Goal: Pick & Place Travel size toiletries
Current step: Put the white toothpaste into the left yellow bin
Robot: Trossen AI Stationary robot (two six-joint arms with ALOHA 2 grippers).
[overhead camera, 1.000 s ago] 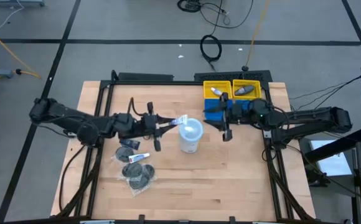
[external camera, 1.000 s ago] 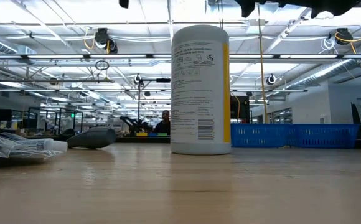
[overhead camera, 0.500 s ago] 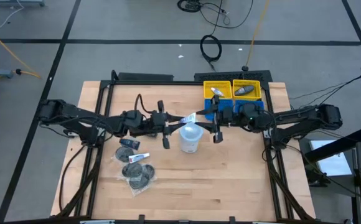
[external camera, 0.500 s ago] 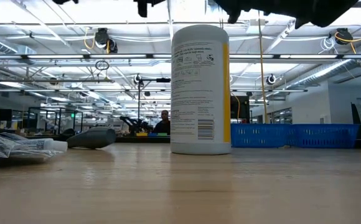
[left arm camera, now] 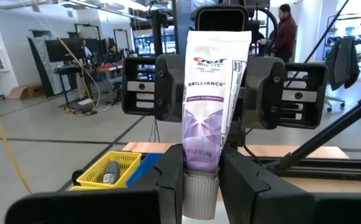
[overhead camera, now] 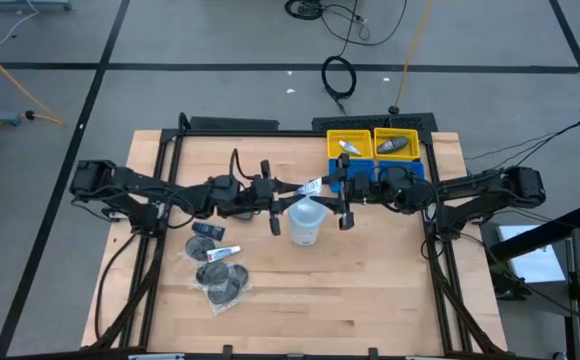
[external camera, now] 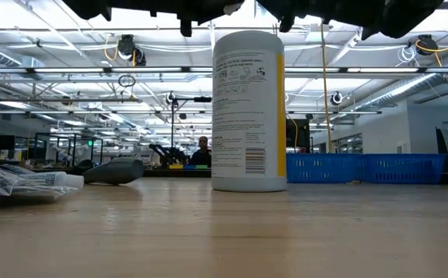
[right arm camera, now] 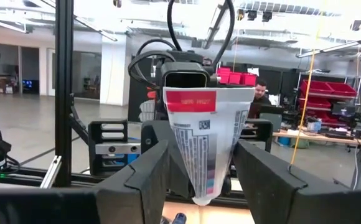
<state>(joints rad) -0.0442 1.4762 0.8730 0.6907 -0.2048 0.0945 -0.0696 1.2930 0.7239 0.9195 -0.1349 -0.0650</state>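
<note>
Toothpaste tube (left arm camera: 209,118) pinched at cap end by left claw (left arm camera: 202,180), right claw (right arm camera: 199,177) fingers wide around its crimped end.

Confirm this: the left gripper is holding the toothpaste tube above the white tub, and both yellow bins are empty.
Not quite. The left gripper does hold the toothpaste tube above the white tub, but the yellow bins are not empty: the high view shows an item lying in each of them.

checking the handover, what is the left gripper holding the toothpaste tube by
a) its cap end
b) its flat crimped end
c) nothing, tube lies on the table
a: in the left wrist view the left gripper has its fingers around the cap end of the toothpaste tube, crimp pointing away.
</note>
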